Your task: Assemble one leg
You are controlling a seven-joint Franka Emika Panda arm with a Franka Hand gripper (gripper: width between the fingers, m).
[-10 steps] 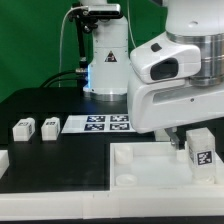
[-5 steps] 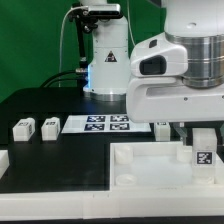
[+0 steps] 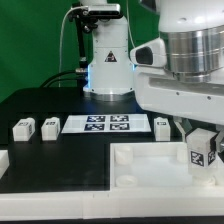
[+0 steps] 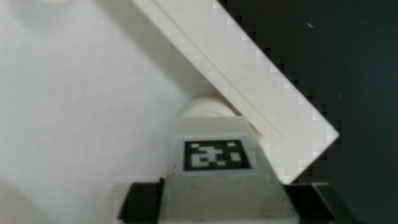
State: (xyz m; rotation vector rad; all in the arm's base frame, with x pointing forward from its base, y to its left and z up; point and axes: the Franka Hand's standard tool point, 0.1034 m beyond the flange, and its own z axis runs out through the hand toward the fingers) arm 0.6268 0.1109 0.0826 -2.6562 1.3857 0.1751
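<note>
Pincer (image 3: 203, 138) is clamped on the leg (image 3: 202, 153). In the wrist view both dark fingers (image 4: 143, 200) press its two sides, with the tag face of the leg (image 4: 217, 150) towards the camera. The leg hangs at the exterior view's right, over the right end of the big white slab (image 3: 150, 168), close to its corner. I can't tell whether it's touching the slab or just above it. The slab lies on the black worktop (image 3: 60, 160). Behind the slab is the marker board (image 3: 100, 123), flat on the worktop. A third post (image 3: 163, 124) lies just beside its right end. Two more are well off to the exterior view's left, side by side: leftmost post (image 3: 22, 128) and second post (image 3: 49, 126).
</note>
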